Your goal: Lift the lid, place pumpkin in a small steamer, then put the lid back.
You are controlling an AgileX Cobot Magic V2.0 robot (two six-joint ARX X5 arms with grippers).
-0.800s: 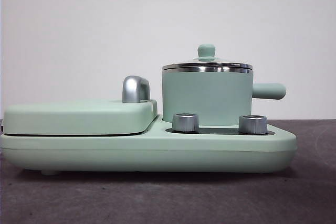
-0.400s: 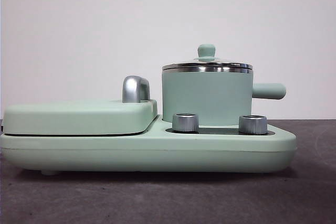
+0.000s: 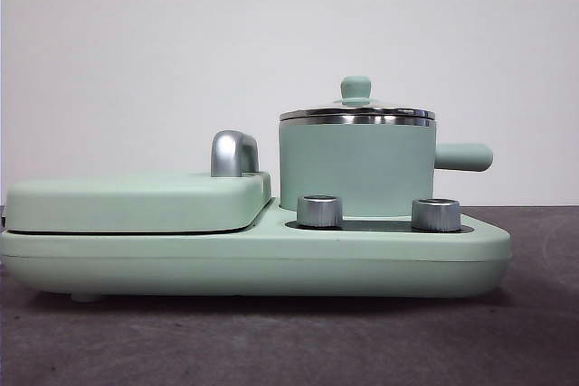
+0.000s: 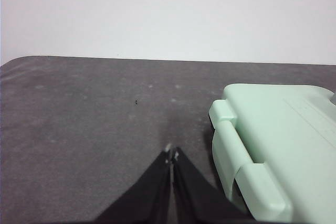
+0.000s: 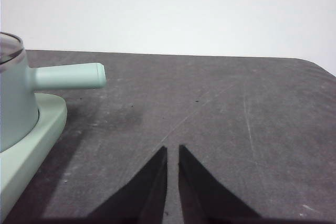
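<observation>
Nothing has changed in the last second: the front view looks just the same as before, so the job has not started yet. The lid (image 3: 356, 111) sits flat on top of the small steamer (image 3: 355, 169), with its little green knob sticking up in the middle. The steamer stands on the right part of the wide green cooker base (image 3: 253, 264), just behind two silver knobs (image 3: 319, 211), and its stubby handle points to 3 o'clock. At about 9 o'clock from the steamer lies the flat green griddle cover (image 3: 136, 201). I cannot see the pumpkin anywhere, so I cannot say where it is. The left hand (image 4: 171, 156) waits low over the dark worktop (image 4: 94, 119) with its two black jaws pressed together and holding nothing; the end of the griddle cover is just beside it. The right hand (image 5: 172, 151) also waits over the worktop, its jaws almost together with only a thin gap, and empty too. The steamer's handle is off to one side of this hand, well apart from it. I think the first step, lifting the lid, is yet to be done, and the right hand looks nearer to it.
</observation>
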